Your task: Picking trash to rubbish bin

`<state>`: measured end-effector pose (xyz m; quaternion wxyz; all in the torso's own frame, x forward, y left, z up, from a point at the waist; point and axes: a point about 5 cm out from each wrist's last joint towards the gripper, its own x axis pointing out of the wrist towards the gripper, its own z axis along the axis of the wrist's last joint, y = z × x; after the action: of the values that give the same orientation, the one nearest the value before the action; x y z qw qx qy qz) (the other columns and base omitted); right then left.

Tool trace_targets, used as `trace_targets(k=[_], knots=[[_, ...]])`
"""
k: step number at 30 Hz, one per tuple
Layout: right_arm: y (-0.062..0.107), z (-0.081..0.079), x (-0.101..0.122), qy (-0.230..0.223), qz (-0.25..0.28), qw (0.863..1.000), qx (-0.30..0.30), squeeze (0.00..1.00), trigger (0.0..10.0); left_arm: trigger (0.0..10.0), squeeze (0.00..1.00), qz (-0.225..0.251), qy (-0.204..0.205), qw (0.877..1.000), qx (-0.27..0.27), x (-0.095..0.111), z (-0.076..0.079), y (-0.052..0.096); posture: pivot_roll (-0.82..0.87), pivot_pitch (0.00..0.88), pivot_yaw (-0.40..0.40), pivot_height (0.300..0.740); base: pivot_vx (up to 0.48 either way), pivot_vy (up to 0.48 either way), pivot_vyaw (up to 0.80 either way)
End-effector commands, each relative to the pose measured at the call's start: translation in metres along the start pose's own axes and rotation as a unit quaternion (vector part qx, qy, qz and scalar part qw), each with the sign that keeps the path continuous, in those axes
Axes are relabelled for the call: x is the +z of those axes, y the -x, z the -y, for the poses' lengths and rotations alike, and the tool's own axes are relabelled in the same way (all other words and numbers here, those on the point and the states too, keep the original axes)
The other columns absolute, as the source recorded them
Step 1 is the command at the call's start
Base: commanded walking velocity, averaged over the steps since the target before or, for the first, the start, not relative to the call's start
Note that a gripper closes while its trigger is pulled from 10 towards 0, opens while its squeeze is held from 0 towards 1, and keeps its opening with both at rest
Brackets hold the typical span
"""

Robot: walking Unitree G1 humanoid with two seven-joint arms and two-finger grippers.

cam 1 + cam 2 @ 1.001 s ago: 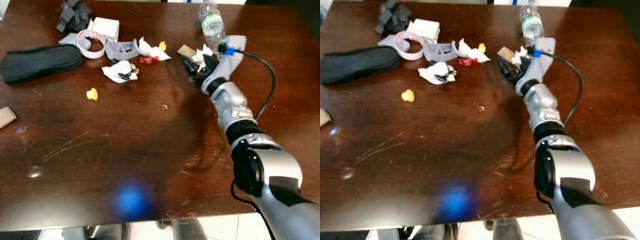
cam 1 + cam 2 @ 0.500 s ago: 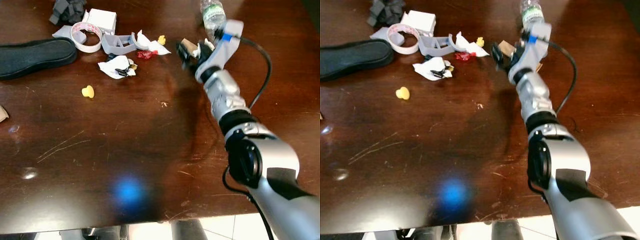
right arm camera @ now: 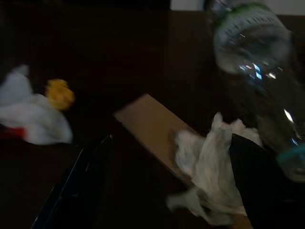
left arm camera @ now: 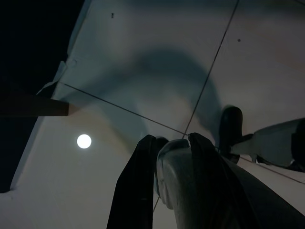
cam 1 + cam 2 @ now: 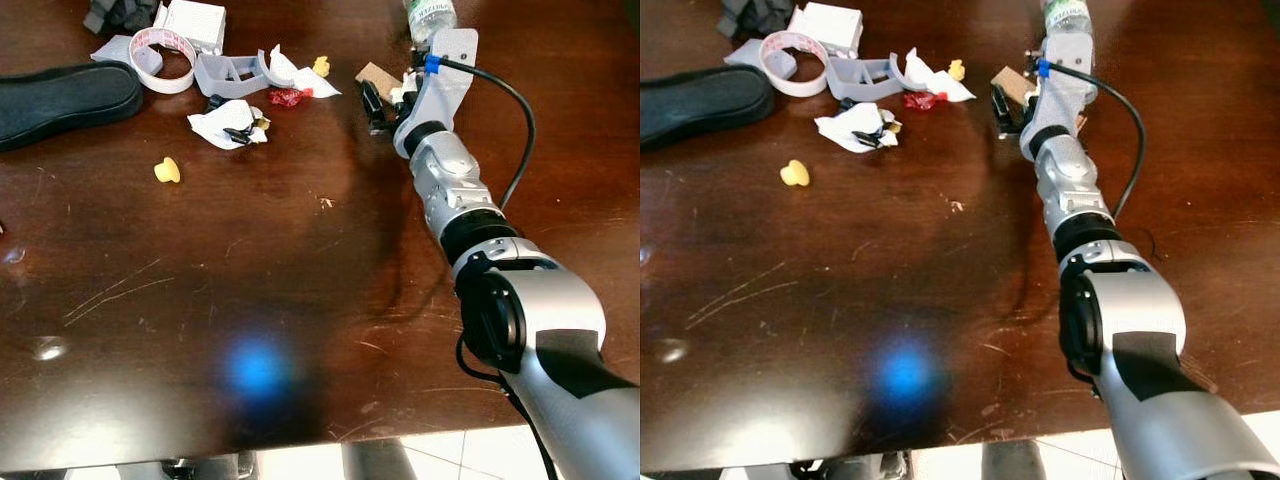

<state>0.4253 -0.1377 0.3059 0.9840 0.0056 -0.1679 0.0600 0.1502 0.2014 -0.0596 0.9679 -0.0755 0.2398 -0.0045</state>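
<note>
The right hand is stretched to the far side of the desk, its two black fingers spread apart with a crumpled white tissue lying between them — nearer the one finger, seemingly touching it, though the wrist view is dim and I would not swear to contact. The tissue lies straight ahead of the hand, resting partly on a flat brown card whose long axis runs slantwise across the line of the fingers. Just beyond lies one clear bottle, close beside the tissue. The right arm is plainly the nearer; the left hand hangs below the desk over the tiled floor, its fingers close together.

Counted outward: one tissue, one card, one bottle; then a second white scrap with a red bit and a small yellow piece; a third white scrap with dark bits on it; another yellow piece alone; one grey tray; one tape ring; one white box; one dark sole.
</note>
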Motion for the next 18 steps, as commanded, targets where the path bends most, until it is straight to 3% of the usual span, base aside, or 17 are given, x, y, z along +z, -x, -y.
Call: trace_targets(k=[1,11,12,13,18], knots=[[0.0075,0.0042,-0.0222,-0.002,-0.039,0.999,-0.012,0.0,10.0,10.0,0.0,-0.32,0.073,0.945,0.014,-0.1329,0.0209,0.1324,0.4,0.623,-0.099,0.74,0.0,0.0,0.0],[0.0073,-0.0014,-0.024,0.029,-0.046,0.999,-0.005,0.0,10.0,10.0,0.0,-0.32,0.074,0.944,0.018,-0.1337,0.0196,0.136,0.39,0.62,-0.102,0.74,0.0,0.0,0.0],[0.0075,-0.0022,-0.0251,0.038,-0.05,0.998,-0.004,0.0,7.5,10.0,0.0,-0.32,0.074,0.944,0.018,-0.1336,0.0197,0.1355,0.39,0.618,-0.101,0.74,0.0,0.0,0.0],[0.0079,-0.0039,-0.0271,0.044,-0.057,0.997,0.003,0.0,0.0,10.0,0.0,-0.32,0.074,0.944,0.018,-0.1334,0.02,0.1344,0.39,0.614,-0.104,0.74,0.0,0.0,0.0],[0.0079,-0.0039,-0.0271,0.044,-0.057,0.997,0.003,0.0,0.0,10.0,0.0,-0.32,0.074,0.944,0.018,-0.1334,0.02,0.1344,0.39,0.614,-0.104,0.74,0.0,0.0,0.0]])
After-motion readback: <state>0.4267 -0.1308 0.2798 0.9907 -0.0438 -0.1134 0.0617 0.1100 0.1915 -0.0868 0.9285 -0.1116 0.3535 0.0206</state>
